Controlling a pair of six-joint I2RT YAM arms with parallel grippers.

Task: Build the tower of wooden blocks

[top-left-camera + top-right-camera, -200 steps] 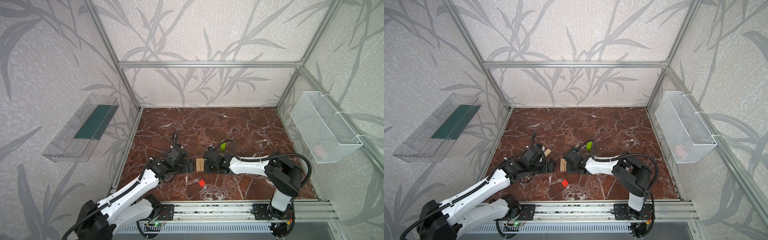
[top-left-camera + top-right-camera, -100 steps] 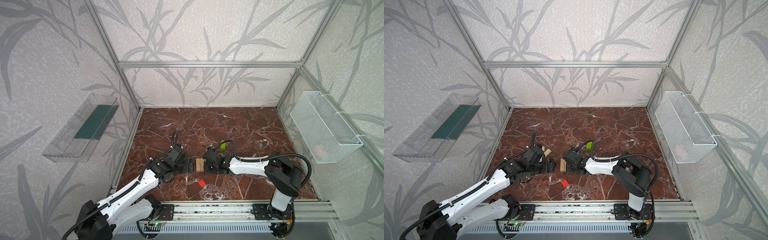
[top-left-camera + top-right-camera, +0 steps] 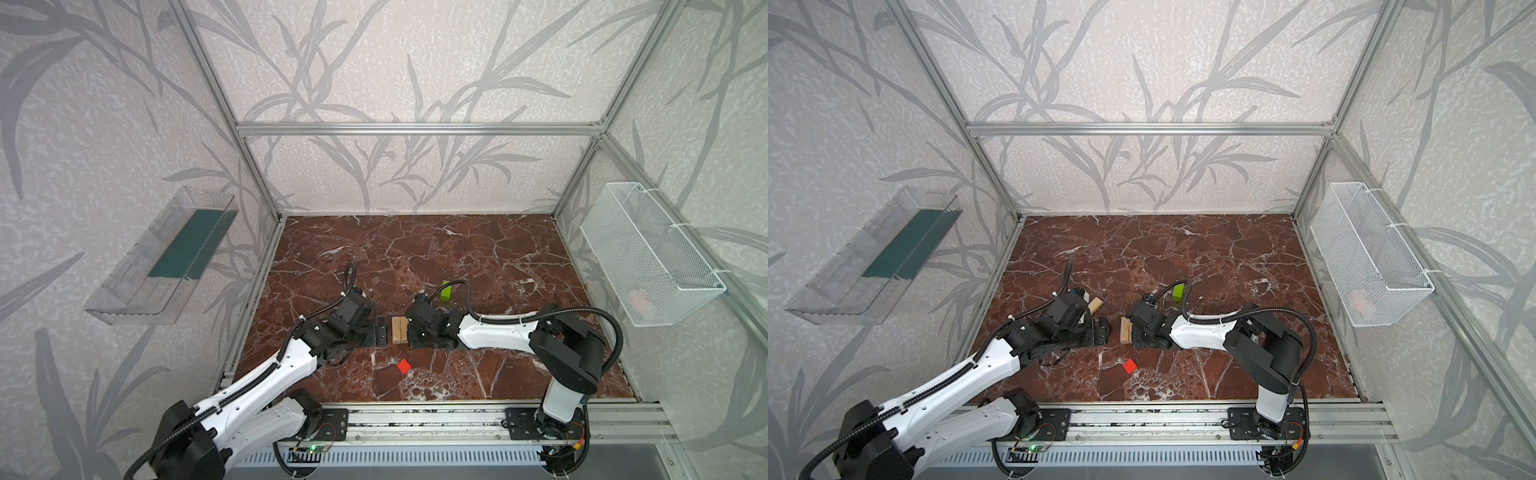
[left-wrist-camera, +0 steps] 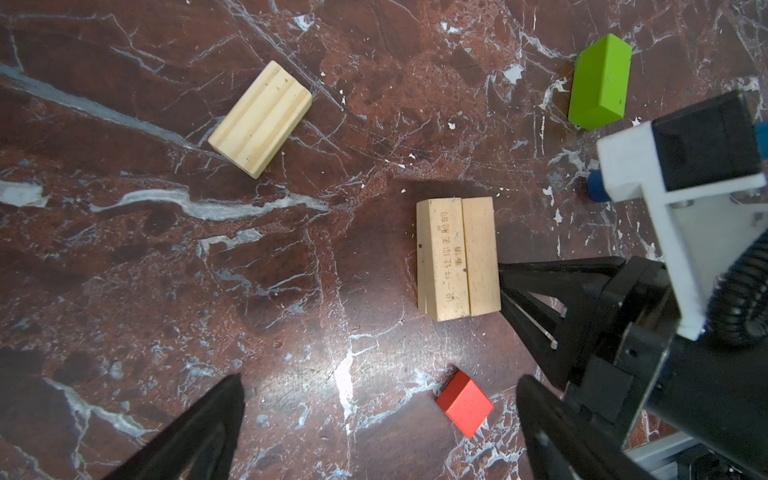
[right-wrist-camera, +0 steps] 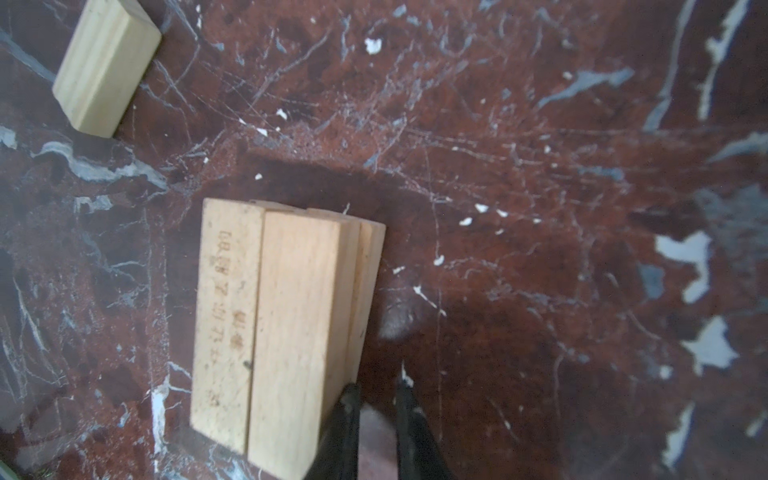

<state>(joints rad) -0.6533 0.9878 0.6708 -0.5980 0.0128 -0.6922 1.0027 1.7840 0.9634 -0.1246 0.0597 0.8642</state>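
The tower is a low stack of pale planks (image 3: 399, 329) (image 3: 1126, 330) (image 4: 457, 257) (image 5: 291, 324) near the floor's front middle. Just left of it my left gripper (image 3: 380, 331) (image 4: 380, 386) is open and empty. My right gripper (image 3: 411, 332) (image 5: 378, 395) is shut on nothing, one fingertip (image 5: 351, 401) against the stack's right side. A red cube (image 3: 403, 366) (image 4: 464, 404) lies in front of the stack. Behind my right arm is a lime-green oblong (image 3: 445, 290) (image 4: 598, 83). A loose grooved plank (image 3: 1095, 306) (image 4: 259, 118) (image 5: 106, 66) lies beside my left wrist.
A white wire basket (image 3: 648, 257) hangs on the right wall and a clear plastic tray (image 3: 166, 257) on the left wall. An aluminium rail (image 3: 415, 419) runs along the floor's front edge. Frame posts stand at the corners.
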